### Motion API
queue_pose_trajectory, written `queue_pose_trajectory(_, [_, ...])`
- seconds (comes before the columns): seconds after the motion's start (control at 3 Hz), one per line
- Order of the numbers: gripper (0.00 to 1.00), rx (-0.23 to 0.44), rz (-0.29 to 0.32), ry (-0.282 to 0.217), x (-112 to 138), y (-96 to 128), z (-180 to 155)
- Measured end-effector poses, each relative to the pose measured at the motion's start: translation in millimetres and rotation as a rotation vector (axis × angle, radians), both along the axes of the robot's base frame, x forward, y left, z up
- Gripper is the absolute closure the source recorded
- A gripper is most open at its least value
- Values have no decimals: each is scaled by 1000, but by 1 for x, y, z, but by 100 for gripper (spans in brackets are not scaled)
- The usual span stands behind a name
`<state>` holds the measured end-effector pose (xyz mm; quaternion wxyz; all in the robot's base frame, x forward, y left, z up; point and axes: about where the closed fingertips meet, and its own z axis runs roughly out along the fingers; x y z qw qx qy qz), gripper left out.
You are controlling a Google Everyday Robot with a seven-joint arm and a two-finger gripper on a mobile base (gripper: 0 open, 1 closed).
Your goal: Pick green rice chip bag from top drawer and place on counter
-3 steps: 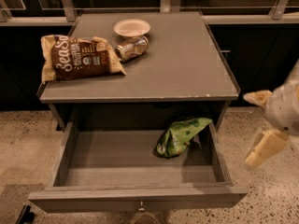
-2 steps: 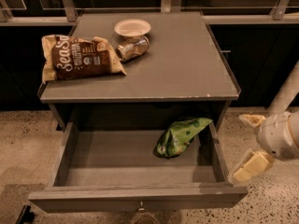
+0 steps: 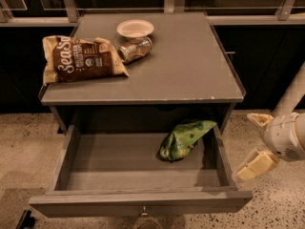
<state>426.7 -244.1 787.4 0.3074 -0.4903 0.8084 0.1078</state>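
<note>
The green rice chip bag [image 3: 183,139] lies inside the open top drawer [image 3: 138,202], in its right rear part, leaning toward the right wall. The counter [image 3: 190,70] is the grey cabinet top above the drawer. My gripper [image 3: 255,142] is to the right of the drawer, outside its right wall and over the floor. Its two cream fingers [image 3: 257,164] are spread wide and hold nothing. It is a short way right of the bag.
On the counter's left lies a brown-and-cream "SeaSo" bag [image 3: 81,59]. A small white bowl [image 3: 135,28] and a tipped metal can [image 3: 135,49] sit at the back centre. The drawer front has a small knob [image 3: 143,213]. Speckled floor [image 3: 28,142] surrounds the cabinet.
My gripper has moved down along the drawer's right side and stayed open. The bag and the drawer have not moved.
</note>
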Motion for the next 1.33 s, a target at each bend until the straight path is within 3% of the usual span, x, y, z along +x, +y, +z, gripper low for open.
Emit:
queue_pose_trajectory(0.33, [0,67,-10,-23,11,10,-25])
queue_pose_trajectory(0.67, [0,138,18,-30,28,31,-57])
queue_pose_trajectory(1.33, [0,198,99,-26,60,76,-94])
